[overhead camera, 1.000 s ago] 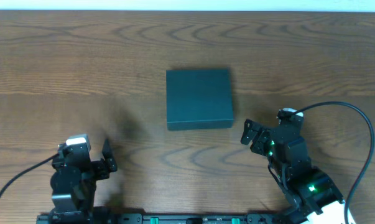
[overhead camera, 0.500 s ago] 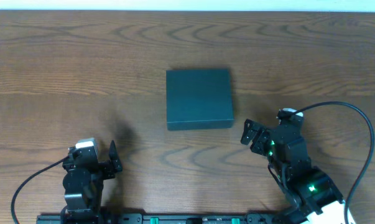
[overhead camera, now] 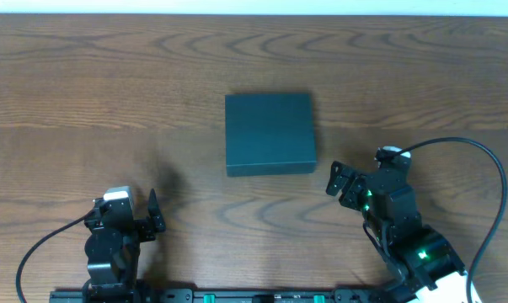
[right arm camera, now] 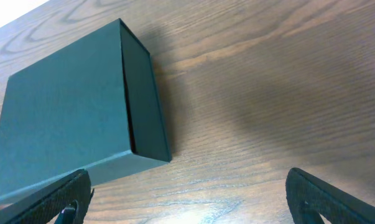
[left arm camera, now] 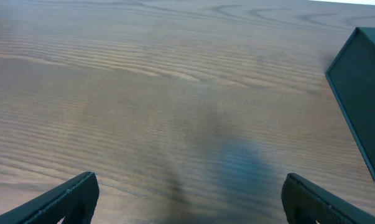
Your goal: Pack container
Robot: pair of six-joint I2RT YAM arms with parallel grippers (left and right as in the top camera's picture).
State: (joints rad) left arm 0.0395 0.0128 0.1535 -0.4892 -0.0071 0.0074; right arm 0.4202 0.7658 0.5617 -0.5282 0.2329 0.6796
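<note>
The container [overhead camera: 270, 133] is a dark teal square box with its lid closed, lying flat on the wooden table near the centre. My left gripper [overhead camera: 123, 215] is at the near left, well away from the box, open and empty. In the left wrist view the gripper [left arm camera: 190, 199] has bare wood between its fingers, and a corner of the container [left arm camera: 361, 87] shows at the far right. My right gripper [overhead camera: 359, 181] hangs open just right of the box's near right corner. The right wrist view shows the gripper [right arm camera: 188, 186] empty, with the container [right arm camera: 69, 106] ahead and to the left.
Black cables loop off each arm, one at the right [overhead camera: 494, 194] and one at the left [overhead camera: 34, 252]. The arms' base rail [overhead camera: 254, 295] runs along the near edge. The table's far edge [overhead camera: 254, 15] meets a white strip.
The left arm shifted right and moved lower, then came to rest. The right arm and the container have not moved.
</note>
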